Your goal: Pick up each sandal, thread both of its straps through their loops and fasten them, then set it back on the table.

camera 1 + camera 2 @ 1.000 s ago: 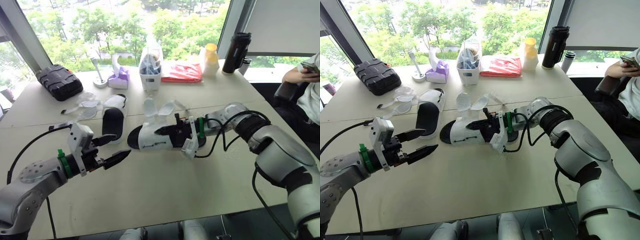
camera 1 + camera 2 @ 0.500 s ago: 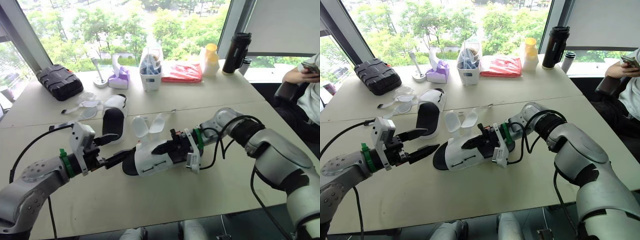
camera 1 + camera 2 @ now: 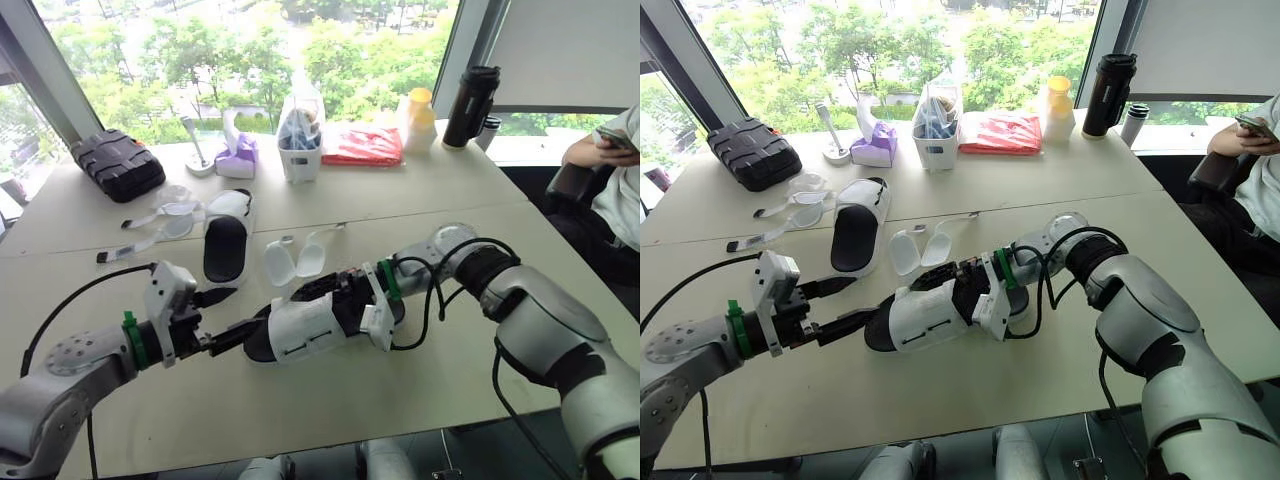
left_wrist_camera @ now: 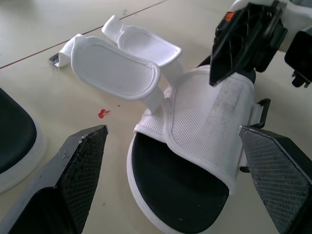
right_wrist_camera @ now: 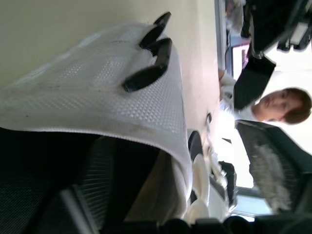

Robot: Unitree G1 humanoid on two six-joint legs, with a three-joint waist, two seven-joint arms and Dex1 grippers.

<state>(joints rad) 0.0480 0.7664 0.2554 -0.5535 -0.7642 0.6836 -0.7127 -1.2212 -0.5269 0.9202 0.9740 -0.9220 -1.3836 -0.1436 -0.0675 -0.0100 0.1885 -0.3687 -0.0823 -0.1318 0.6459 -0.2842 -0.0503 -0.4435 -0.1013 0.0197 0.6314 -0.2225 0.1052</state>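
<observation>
The white mesh sandal (image 3: 300,325) with a black sole sits at the near middle of the beige table (image 3: 400,400). Its long axis runs left to right and tilts slightly towards the far right. The open toe points left and the heel points right. Its two white straps (image 3: 295,260) are unfastened and raised on the far side.

The left wrist view gives the closest look. The mesh carries a dark smudge, a black loop (image 4: 261,109) stands at the sandal's edge, and a small red mark (image 4: 102,113) lies on the table beside the toe. The right wrist view looks along the mesh upper from the heel end, where black loops (image 5: 146,73) line its edge. Whether the sole rests on the table cannot be told.

The right gripper (image 3: 340,298) is opening at the sandal's heel end, with one black finger (image 4: 248,39) inside, under the mesh. The left gripper (image 3: 248,310) is spread wide at the toe, which lies just between its fingers and apart from them.

A second sandal (image 3: 225,245), also white with a black sole, lies flat farther off to the left. Along the far edge stand a black ribbed case (image 3: 118,162), a white container (image 3: 301,140), a red packet (image 3: 363,145) and a black flask (image 3: 472,105). A person (image 3: 615,160) sits at the far right.
</observation>
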